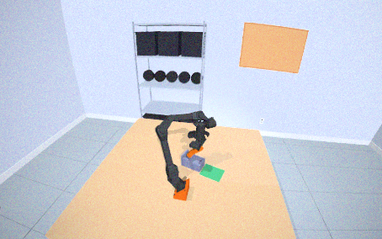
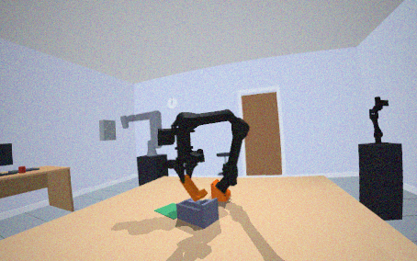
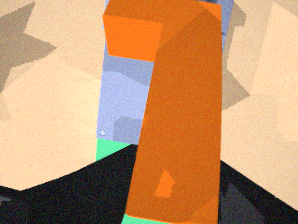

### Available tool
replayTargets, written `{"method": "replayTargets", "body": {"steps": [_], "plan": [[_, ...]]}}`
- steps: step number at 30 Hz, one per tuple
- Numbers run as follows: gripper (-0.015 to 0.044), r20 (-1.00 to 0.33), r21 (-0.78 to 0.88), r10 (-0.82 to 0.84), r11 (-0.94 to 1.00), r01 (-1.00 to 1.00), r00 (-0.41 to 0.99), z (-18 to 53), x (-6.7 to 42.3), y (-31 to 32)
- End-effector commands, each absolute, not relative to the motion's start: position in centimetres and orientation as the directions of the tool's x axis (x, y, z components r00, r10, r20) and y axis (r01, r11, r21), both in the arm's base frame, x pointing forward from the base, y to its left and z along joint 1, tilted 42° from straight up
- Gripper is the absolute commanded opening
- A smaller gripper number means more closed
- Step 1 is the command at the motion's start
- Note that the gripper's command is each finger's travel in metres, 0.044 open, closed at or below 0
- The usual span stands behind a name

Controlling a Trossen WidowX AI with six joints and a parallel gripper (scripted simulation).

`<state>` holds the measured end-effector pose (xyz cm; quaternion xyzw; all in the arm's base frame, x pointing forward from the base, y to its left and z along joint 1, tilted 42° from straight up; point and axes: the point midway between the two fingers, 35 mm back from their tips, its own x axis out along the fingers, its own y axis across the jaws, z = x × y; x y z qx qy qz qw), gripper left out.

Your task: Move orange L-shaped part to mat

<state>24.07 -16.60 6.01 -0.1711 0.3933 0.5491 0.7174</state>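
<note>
The orange L-shaped part (image 1: pixel 192 154) (image 2: pixel 192 187) (image 3: pixel 187 100) is tilted steeply, its L-shaped end low over the grey tray (image 1: pixel 188 163) (image 2: pixel 189 215) (image 3: pixel 120 100) and its other end raised. My gripper (image 1: pixel 200 146) (image 2: pixel 185 177) (image 3: pixel 173 161) is shut on the raised end, above the tray. The low end looks just above the tray's rim in the exterior view; whether it still touches the tray I cannot tell. The green mat (image 1: pixel 211 173) (image 2: pixel 166 210) (image 3: pixel 106 150) lies flat beside the tray, with no part on it.
The arm's orange base (image 1: pixel 183 193) (image 2: pixel 220 192) stands on the wooden table (image 1: pixel 126 198) (image 2: pixel 298 221), near the tray and mat. A shelf rack (image 1: pixel 170 87) stands behind the table. A desk (image 2: pixel 28 181) and a black pedestal (image 2: pixel 381 179) are off to the sides.
</note>
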Motion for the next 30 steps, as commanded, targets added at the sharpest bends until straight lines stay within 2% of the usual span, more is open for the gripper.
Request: {"method": "replayTargets", "body": {"steps": [1, 22, 30], "plan": [[0.0, -0.753, 0.19, 0.653, 0.341, -0.921, 0.086, 4.6, 23.1, -17.9], [0.0, -0.757, 0.19, 0.648, 0.342, -0.92, 0.085, -2.6, 17.4, -25.6], [0.0, -0.757, 0.19, 0.648, 0.342, -0.92, 0.085, -3.0, 17.3, -25.7]]}}
